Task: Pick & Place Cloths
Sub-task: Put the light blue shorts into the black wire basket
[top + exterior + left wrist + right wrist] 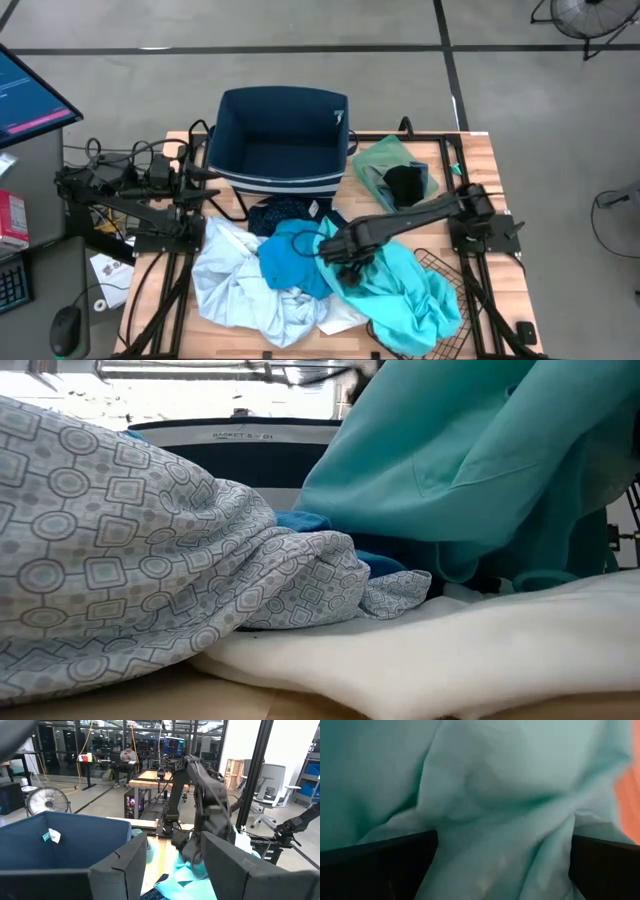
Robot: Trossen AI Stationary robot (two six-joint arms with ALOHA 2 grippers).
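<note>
The cloths lie heaped on the surface in front of the navy bin. The turquoise cloth lies rightmost. The right end effector is down in it, fingers spread with fabric between. Clench on one fold only, then lift clear. The left end effector, released, waits beside the bin.

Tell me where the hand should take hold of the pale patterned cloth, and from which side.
Probably grip the pale patterned cloth at its raised folds on the left of the pile, coming straight down from above. There it lies uncovered, while its right edge tucks under the blue cloth. The left hand waits nearest, by the navy bin.
</note>
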